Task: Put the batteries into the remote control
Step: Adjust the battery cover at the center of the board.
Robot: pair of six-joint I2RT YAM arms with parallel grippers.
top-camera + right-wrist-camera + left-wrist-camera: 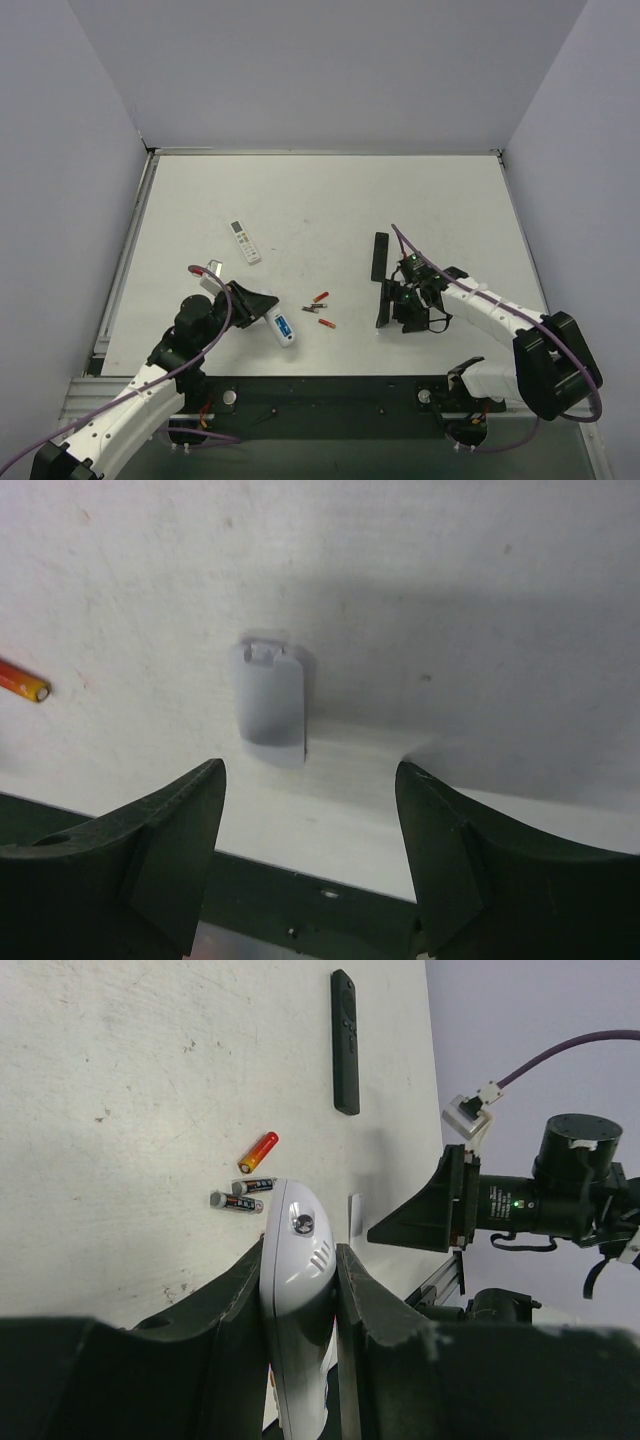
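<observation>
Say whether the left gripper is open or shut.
Shut: the left gripper clamps the white remote on both sides.

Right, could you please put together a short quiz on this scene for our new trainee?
1. True or false: the left hand is shut on a white remote.
2. Pick one: what lies on the table between the open fingers of the right hand? A, a black remote; B, a small white cover; C, a red cell.
3. Count: how many white remotes show in the top view?

Key: 1 true. 2 B. 3 two, the held one and a second white remote lying free.
</observation>
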